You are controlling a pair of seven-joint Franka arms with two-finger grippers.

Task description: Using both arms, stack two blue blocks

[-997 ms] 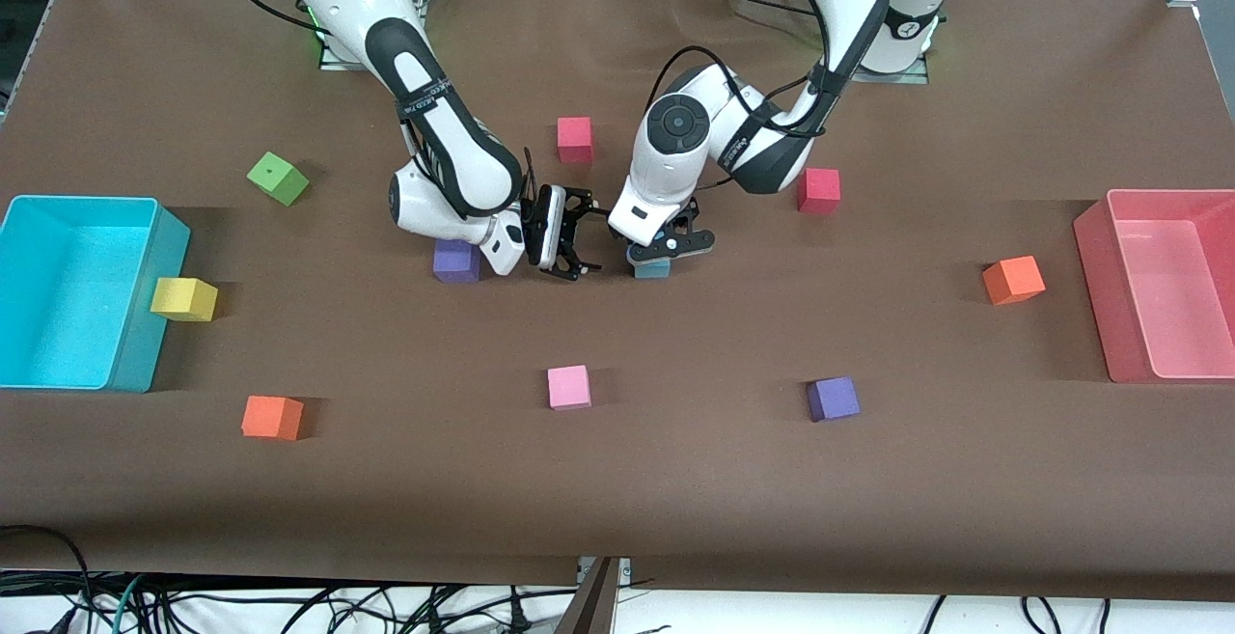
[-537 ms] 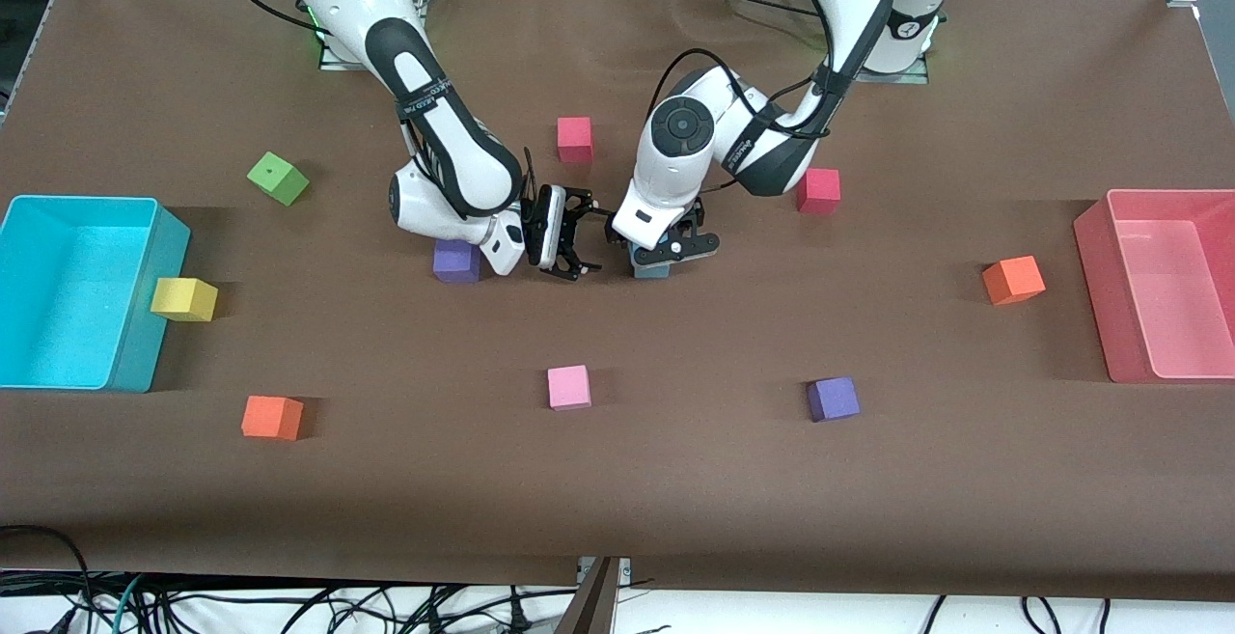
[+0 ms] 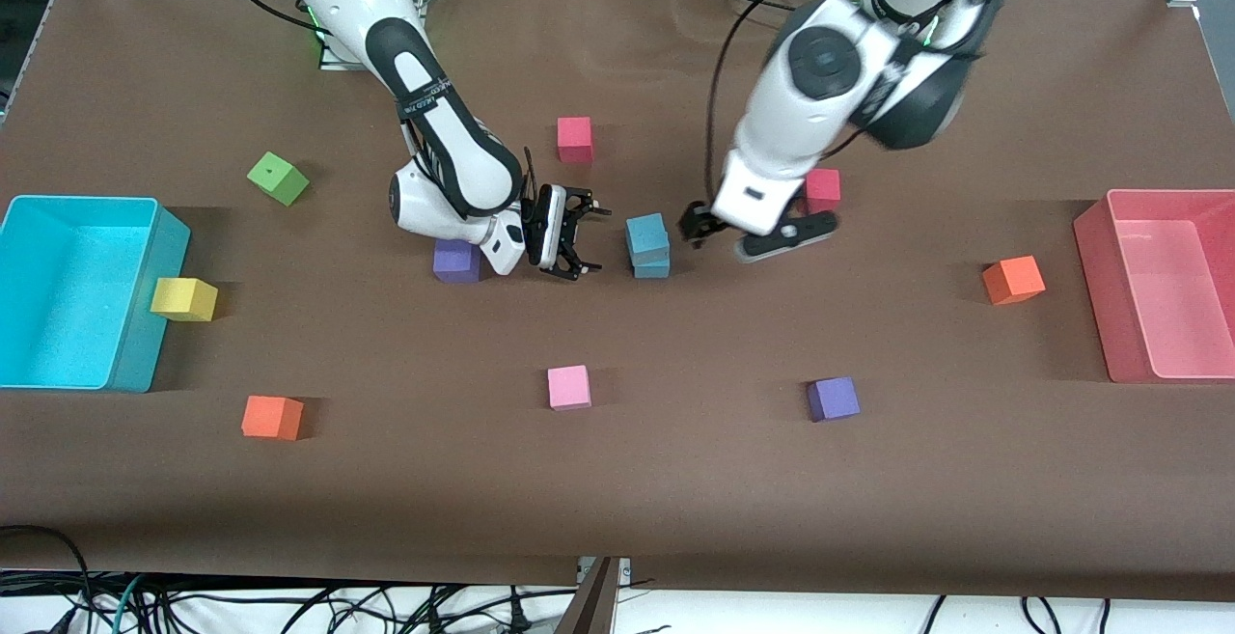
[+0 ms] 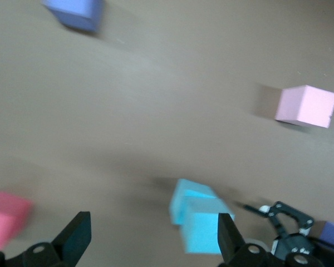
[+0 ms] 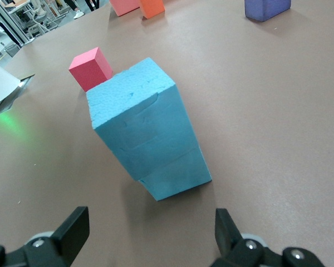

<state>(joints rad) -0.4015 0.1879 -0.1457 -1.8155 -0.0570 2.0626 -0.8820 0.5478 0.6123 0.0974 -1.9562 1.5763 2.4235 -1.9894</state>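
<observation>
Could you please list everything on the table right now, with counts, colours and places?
blue blocks: two, light blue, stacked one on the other mid-table, between the two hands
purple cubes: two, one beside the right hand, one nearer the front camera toward the left arm's end
red cubes: two, one near the bases, one partly hidden by the left arm
orange cubes: two, one toward each end
pink cube: one, nearer the camera than the stack
yellow cube: one, against the cyan bin
green cube: one, toward the right arm's end
cyan bin: one, right arm's end
red bin: one, left arm's end
right hand: open, low beside the stack
left hand: open, raised beside the stack
</observation>
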